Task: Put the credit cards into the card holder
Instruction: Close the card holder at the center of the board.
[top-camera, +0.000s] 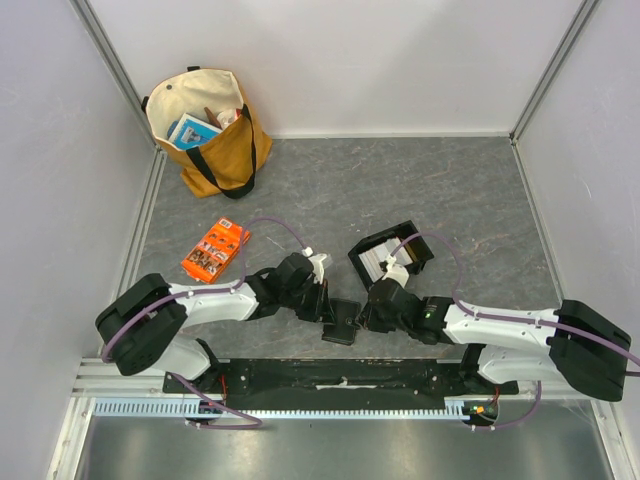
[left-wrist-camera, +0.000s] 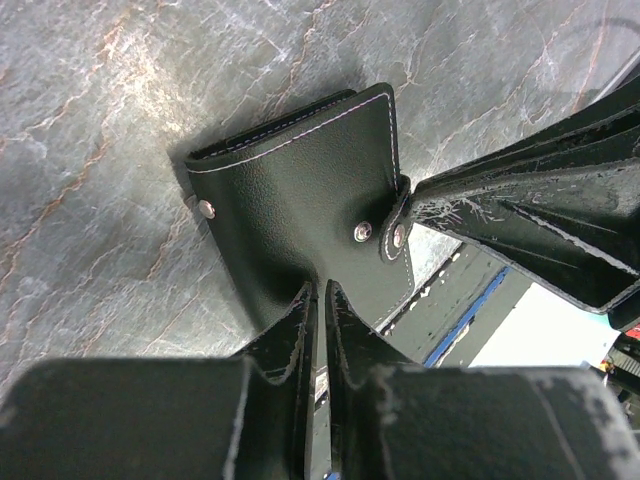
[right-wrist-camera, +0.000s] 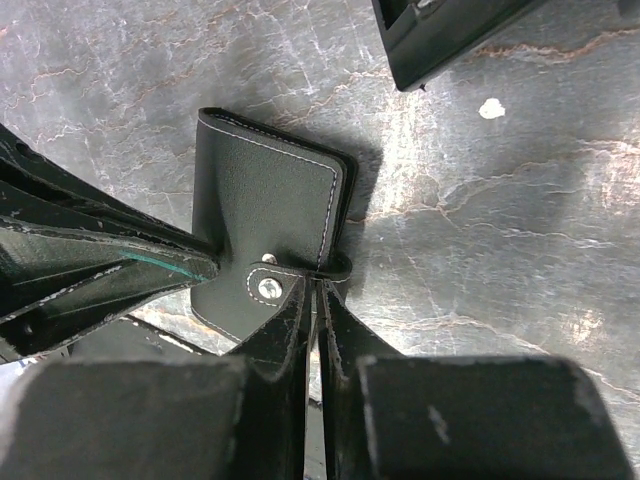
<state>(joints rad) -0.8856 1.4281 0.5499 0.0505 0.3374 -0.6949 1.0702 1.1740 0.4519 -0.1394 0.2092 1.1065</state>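
The black card holder (top-camera: 342, 322) lies folded on the grey table between my two arms. In the left wrist view the card holder (left-wrist-camera: 300, 190) has white stitching and metal snaps. My left gripper (left-wrist-camera: 320, 292) is shut on top of it. My right gripper (right-wrist-camera: 318, 285) is shut on the snap tab (right-wrist-camera: 270, 288) at the card holder's (right-wrist-camera: 265, 195) side. That tab is pulled away from its stud. Whitish credit cards (top-camera: 378, 262) lie in a black tray (top-camera: 415, 250) just behind the right gripper.
An orange printed packet (top-camera: 215, 250) lies behind the left arm. A tan tote bag (top-camera: 205, 130) stands at the back left by the wall. The tray's corner (right-wrist-camera: 440, 35) shows at the top of the right wrist view.
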